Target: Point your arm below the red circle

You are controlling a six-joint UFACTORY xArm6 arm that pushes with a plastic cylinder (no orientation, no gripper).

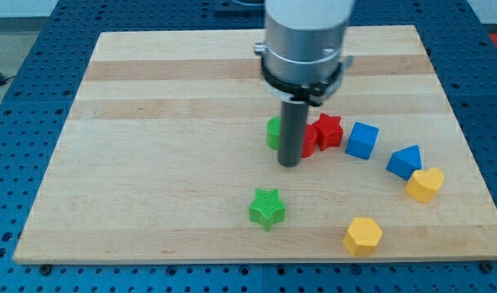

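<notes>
The red circle (pixel 309 141) lies near the board's middle, mostly hidden behind my dark rod. My tip (pixel 289 163) rests on the board just below and slightly left of it, close to touching. A red star (pixel 329 130) sits right beside the red circle on its right. A green block (pixel 273 133), shape unclear, peeks out left of the rod.
A blue cube (pixel 362 140) and a blue block (pixel 405 161) lie to the right, with a yellow heart (pixel 425 185) below them. A green star (pixel 268 208) and a yellow hexagon (pixel 363 235) lie toward the view's bottom. The wooden board (pixel 150 122) ends near the yellow hexagon.
</notes>
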